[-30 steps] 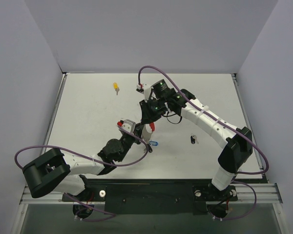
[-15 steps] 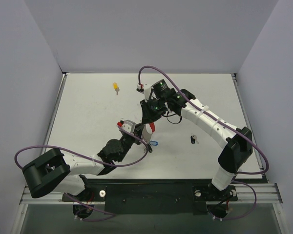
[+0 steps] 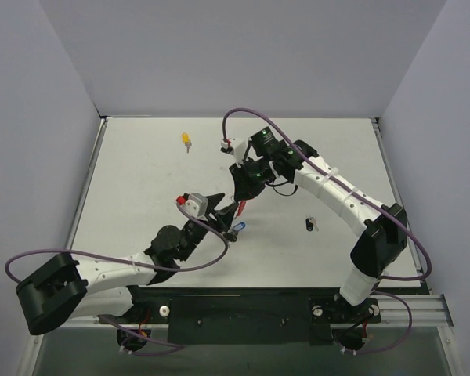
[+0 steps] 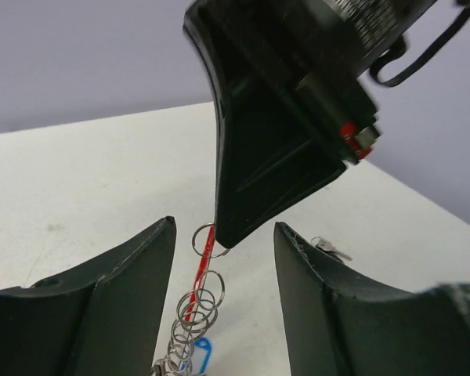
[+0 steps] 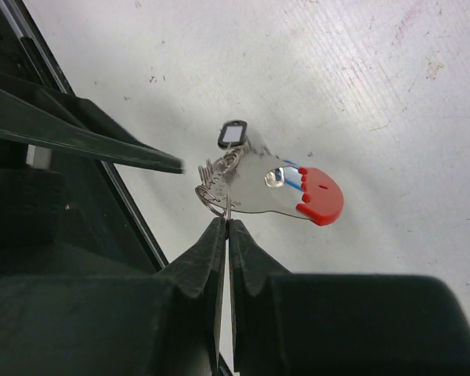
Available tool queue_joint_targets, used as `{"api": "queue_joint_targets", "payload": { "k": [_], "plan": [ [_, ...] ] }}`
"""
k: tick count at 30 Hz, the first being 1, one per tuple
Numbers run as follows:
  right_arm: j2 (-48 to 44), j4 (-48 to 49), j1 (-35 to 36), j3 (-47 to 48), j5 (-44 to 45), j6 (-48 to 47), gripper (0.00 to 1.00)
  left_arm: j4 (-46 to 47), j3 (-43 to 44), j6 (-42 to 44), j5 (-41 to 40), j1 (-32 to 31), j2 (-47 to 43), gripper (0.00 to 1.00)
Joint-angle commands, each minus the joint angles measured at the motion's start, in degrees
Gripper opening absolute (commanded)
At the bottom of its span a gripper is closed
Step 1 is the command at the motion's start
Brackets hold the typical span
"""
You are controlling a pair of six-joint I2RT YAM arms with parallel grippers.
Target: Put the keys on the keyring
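Change shows first from above: the left gripper [image 3: 222, 211] has spread from narrow to wide and its arm has swung leftward. The right gripper [image 3: 240, 199] has closed and holds the keyring [image 3: 236, 213] over the middle of the table [image 3: 141, 180], where it hangs between the left fingers. The yellow key [image 3: 186, 140] at the far left and the black key [image 3: 310, 225] to the right have not moved.

Left wrist: the fingers [image 4: 117, 305] stand well apart on either side of the dangling keyring [image 4: 204, 240], which the right gripper's black tip pinches at its top ring.

Right wrist: the right gripper [image 5: 226, 223] is clamped on a wire ring of the keyring [image 5: 217, 186]. Its red tag [image 5: 323, 197] and a black-framed tag [image 5: 233, 134] hang beyond, with lettering too small to read.
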Motion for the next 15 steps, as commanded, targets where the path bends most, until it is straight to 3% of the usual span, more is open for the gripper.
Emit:
{"api": "queue_joint_targets", "payload": {
  "k": [1, 9, 12, 15],
  "plan": [
    [-4.26, -4.67, -2.72, 1.39, -5.09, -9.35, 0.0, -4.69, 0.24, -1.9, 9.78, 1.46, -8.54, 0.64],
    [-8.04, -11.78, -4.48, 0.78, -8.79, -22.35, 0.0, -22.61, 1.02, -2.87, 25.96, 9.9, -21.56, 0.64],
    [-8.92, -16.96, -4.57, 2.26, -10.19, -29.56, 0.0, -28.34, 4.54, 0.46, 32.47, 11.57, -22.28, 0.54],
    [-9.54, -23.28, -4.48, 4.11, -10.9, -37.81, 0.0, -32.83, 7.53, 5.29, 40.63, 12.54, -21.84, 0.52]
  ]
}}
